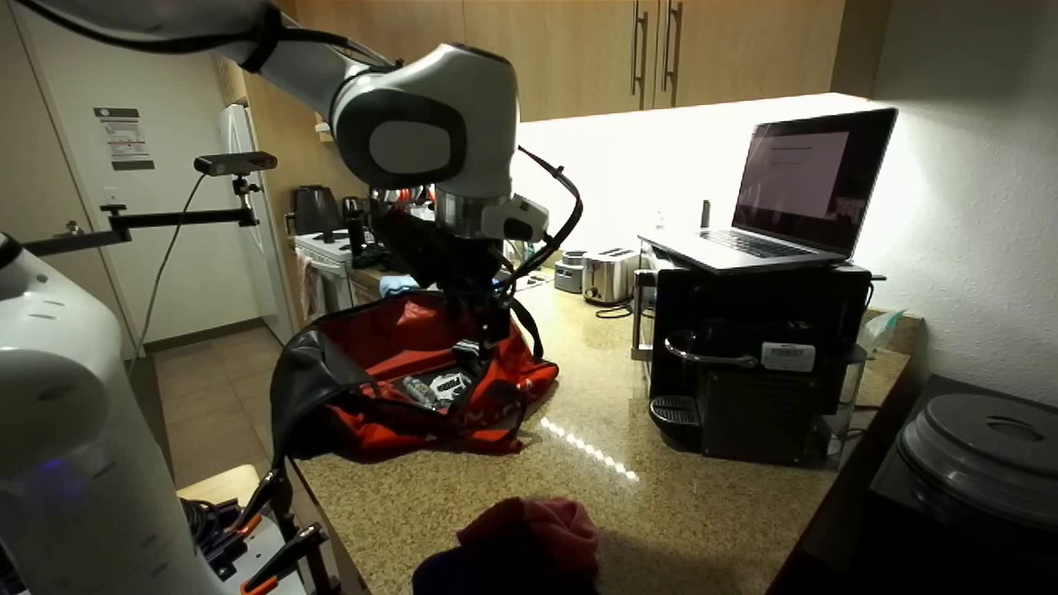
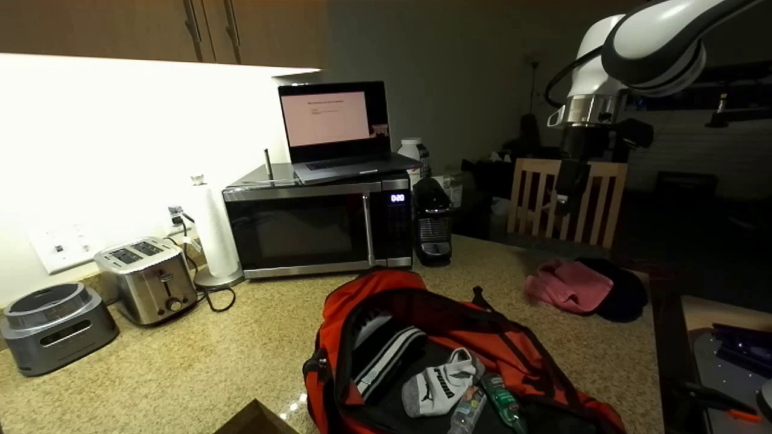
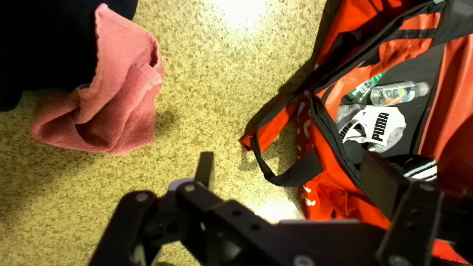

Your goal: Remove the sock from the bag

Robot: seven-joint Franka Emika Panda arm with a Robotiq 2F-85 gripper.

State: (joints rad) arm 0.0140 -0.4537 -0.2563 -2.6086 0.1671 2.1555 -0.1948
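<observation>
Two bottles [image 3: 399, 93], sock [image 2: 435, 389] in bag [image 2: 389, 280]

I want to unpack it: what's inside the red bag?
The red bag holds a white Puma sock, a black striped item, a clear bottle and a green bottle. Anything beneath them or behind the bag's folds is hidden.

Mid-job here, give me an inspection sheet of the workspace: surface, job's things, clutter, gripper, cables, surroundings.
Surface: speckled countertop, light reflecting off it.
Job's things: white-and-grey sock inside the open red bag.
Clutter: clear bottle, greenish bottle and striped black item in the bag; pink cloth and dark item on the countertop.
Gripper: open, fingers apart, holding nothing.
Cables: black cord looped on the countertop; arm cable bowing outward.
Surroundings: toaster, coffee machine, microwave with laptop on top.
</observation>
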